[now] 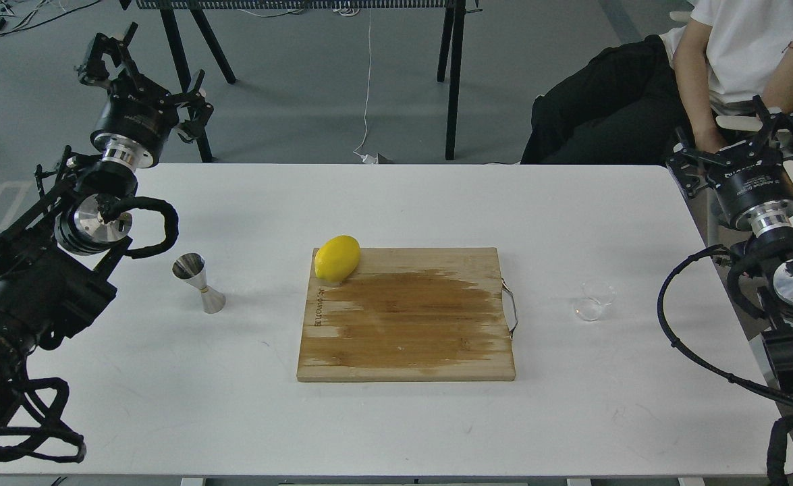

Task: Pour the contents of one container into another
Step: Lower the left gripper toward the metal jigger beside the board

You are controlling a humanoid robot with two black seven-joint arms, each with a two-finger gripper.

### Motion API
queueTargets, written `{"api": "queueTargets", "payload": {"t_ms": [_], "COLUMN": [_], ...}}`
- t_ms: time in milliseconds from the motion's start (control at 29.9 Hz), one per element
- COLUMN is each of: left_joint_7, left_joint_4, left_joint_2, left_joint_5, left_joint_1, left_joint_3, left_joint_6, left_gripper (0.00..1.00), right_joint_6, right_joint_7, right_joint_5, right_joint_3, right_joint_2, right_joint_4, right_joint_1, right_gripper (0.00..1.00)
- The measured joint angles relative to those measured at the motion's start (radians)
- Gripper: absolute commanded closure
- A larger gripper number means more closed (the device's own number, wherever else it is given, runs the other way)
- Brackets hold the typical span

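Nearest on the white table (396,418) lies a wooden cutting board (406,317), about midway between the left and right edges, with a dark wet-looking patch across its middle. A line of dark burned-in writing runs along the board's left edge, too small to read, and a metal handle sits on its right edge. A yellow lemon (337,258) rests on the board's far left corner. The steel jigger (198,283) stands upright towards the table's left edge, apart from the board. The clear cup (594,300) stands upright near the right edge, past the board's handle. Farther back, the left gripper (141,66) hangs beyond the table's far left corner, fingers spread, holding nothing. The right gripper (739,138) hovers off the far right corner, fingers spread and empty; white lettering on its body is unreadable. A seated person (706,67) is behind it.
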Motion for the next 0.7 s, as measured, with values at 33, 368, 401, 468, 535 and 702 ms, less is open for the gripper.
{"api": "queueTargets", "payload": {"t_ms": [33, 368, 401, 468, 535, 702], "left_joint_7": [0.0, 0.019, 0.022, 0.025, 0.026, 0.022], "left_joint_4": [-0.001, -0.043, -0.069, -0.169, -0.301, -0.65], "left_joint_2": [0.0, 0.025, 0.039, 0.091, 0.157, 0.349], "left_joint_5": [0.0, -0.002, -0.002, 0.003, 0.01, 0.062], "left_joint_1": [0.0, 0.006, 0.012, 0.053, 0.101, 0.219], "left_joint_3": [0.0, 0.014, 0.016, 0.019, 0.019, 0.029], "left_joint_6": [0.0, 0.004, 0.001, 0.0, 0.009, 0.131], "left_gripper": [0.0, 0.0, 0.0, 0.0, 0.01, 0.04], "right_joint_6": [0.0, 0.0, 0.0, 0.0, 0.0, 0.0], "right_joint_7": [0.0, 0.001, 0.001, 0.001, 0.001, 0.0], "right_joint_5": [0.0, 0.0, 0.0, 0.0, 0.001, 0.007], "right_joint_3": [0.001, -0.015, -0.015, -0.015, -0.014, -0.004], "right_joint_2": [-0.001, 0.001, 0.001, 0.002, 0.003, 0.004], "right_joint_4": [0.0, 0.055, 0.059, 0.063, 0.065, 0.118], "right_joint_1": [0.0, -0.013, -0.015, -0.022, -0.033, -0.107], "right_gripper": [0.0, 0.0, 0.0, 0.0, 0.0, 0.0]}}
